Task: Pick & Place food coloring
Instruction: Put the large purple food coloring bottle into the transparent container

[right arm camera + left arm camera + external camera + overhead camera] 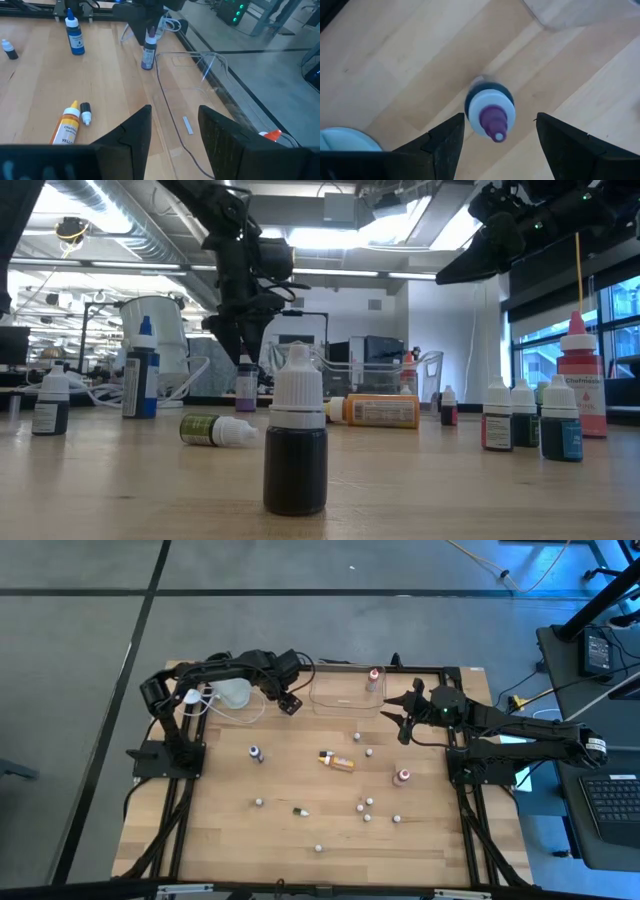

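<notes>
While the left gripper (pixel 291 703) hangs at the upper left of the overhead picture, beside the white cup (pixel 232 693), its fingers (pixel 440 145) stand apart above a purple bottle (pixel 490 111) that sits upright on the wooden table (pixel 230 840), touched by neither finger. Below and left of that gripper stands a blue bottle (pixel 256 753). Toward the middle lies an orange-yellow bottle (pixel 337 761) on its side, with a small dark bottle (pixel 298 811) lying lower down and several tiny pale-capped bottles (pixel 365 804) scattered around the lower middle. Along the upper edge, a clear plastic tub (pixel 340 695) sits between the two arms, with a red bottle (pixel 373 680) at its right end. Further right, another red bottle (pixel 402 777) stands on the table. At the upper right, the right gripper (pixel 402 720) hovers just beside the tub, fingers (pixel 127 140) parted partway with nothing between them.
</notes>
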You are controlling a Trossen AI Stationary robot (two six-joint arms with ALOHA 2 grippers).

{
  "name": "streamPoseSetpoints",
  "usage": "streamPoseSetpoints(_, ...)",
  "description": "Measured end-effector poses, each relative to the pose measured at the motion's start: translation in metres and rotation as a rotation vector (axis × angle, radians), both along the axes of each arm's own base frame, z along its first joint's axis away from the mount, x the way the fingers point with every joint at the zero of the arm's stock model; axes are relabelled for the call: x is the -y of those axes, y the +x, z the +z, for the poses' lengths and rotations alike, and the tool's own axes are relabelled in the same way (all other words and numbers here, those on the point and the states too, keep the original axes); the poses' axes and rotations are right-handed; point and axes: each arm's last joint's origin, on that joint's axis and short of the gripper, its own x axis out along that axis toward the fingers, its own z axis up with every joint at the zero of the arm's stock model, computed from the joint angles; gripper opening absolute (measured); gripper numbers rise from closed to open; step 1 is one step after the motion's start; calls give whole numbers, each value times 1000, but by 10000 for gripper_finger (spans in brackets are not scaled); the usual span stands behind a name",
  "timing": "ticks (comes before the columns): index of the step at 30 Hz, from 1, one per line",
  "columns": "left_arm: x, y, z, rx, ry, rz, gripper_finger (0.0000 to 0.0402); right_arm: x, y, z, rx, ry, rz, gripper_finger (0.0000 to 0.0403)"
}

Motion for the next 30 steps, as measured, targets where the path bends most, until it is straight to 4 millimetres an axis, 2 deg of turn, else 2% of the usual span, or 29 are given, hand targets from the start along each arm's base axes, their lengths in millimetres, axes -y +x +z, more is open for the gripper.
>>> streamPoseSetpoints(6,-2,-1,1,-25,52,21,227,0,0,0,0,0,0,165)
streamPoseSetpoints(18,-2,-1,1,-26,54,6,120,0,0,0,0,0,0,165)
streamPoseSetpoints(23,-1,0,2,-16,54,-5,110,0,0,0,0,-1,1,165)
streamPoseSetpoints(26,1,-4,14,-33,35,-8,111,0,0,0,0,-1,0,165)
streamPoseSetpoints(30,2,-3,48,-6,104,-1,117,0,0,0,0,-2,1,165)
